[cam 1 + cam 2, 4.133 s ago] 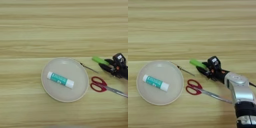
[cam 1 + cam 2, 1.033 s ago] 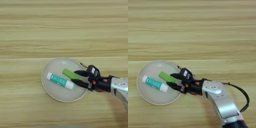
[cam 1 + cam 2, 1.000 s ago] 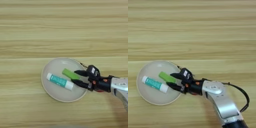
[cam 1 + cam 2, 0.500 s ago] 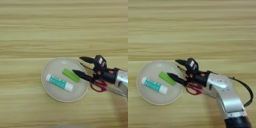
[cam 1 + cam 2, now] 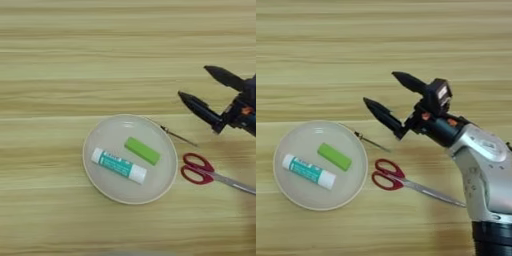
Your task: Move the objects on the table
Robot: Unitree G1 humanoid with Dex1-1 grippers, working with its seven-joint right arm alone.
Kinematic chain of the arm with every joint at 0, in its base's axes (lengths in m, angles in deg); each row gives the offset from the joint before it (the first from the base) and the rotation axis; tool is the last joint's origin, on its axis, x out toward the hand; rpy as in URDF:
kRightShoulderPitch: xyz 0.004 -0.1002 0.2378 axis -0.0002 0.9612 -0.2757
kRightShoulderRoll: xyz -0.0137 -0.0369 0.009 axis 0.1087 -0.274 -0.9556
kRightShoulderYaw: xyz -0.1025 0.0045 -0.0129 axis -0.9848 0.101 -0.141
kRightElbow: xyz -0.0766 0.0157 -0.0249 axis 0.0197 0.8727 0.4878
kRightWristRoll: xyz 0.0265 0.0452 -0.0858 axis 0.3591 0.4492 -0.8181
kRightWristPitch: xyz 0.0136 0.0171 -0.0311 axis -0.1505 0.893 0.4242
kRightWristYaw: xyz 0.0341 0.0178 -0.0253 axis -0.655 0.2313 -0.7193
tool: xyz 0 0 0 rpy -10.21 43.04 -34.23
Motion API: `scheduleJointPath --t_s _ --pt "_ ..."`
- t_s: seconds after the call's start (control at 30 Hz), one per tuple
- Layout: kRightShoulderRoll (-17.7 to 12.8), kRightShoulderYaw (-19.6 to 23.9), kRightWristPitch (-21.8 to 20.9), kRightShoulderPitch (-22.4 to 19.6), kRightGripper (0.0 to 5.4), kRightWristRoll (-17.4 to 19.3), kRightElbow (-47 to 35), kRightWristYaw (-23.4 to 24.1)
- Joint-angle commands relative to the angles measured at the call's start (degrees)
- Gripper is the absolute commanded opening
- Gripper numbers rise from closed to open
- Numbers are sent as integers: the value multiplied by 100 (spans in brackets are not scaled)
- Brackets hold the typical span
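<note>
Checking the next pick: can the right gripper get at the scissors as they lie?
Probably yes. The scissors lie flat on the bare table beside the plate, with nothing on them. The right gripper hovers open, empty, just above them in the picture.

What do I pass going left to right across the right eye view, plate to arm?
Beige plate, glue stick, green block, thin pin-like tool by the plate's rim, red-handled scissors, open claw, silver forearm.
</note>
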Motion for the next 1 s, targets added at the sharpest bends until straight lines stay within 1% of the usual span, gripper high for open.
scheduleJointPath --t_s 0.03,0.1,0.13,0.2,0.23,0.3,0.4,0.43,0.47,0.5,0.53,0.6,0.67,0.73,0.8,0.93,1.0 --pt "-297 266 -297 -99 537 -19 -194 20" --pt "-297 327 -520 -4 537 -60 -197 -90" --pt "-165 457 -485 32 537 71 -224 87" --pt "127 684 -644 53 537 240 -262 393" --pt "127 689 -651 107 537 256 -288 373" --pt "37 616 -702 228 537 235 -283 147" --pt "17 638 -821 255 537 276 -179 -58" --pt "-1 646 -899 274 537 284 -153 -180" --pt "-2 660 -1092 293 537 267 -130 -347" --pt "0 675 -1218 327 537 322 -111 -549" --pt "-33 696 -1199 364 537 388 -75 -671" --pt "-50 754 -1312 413 537 464 13 -884" --pt "-151 789 -1097 484 537 609 69 -1004" --pt "-271 801 -971 530 537 665 129 -1115" --pt "-366 810 -921 577 537 647 206 -1187" --pt "-519 928 -774 785 537 735 217 -1356" --pt "-601 965 -777 843 537 733 318 -1508"
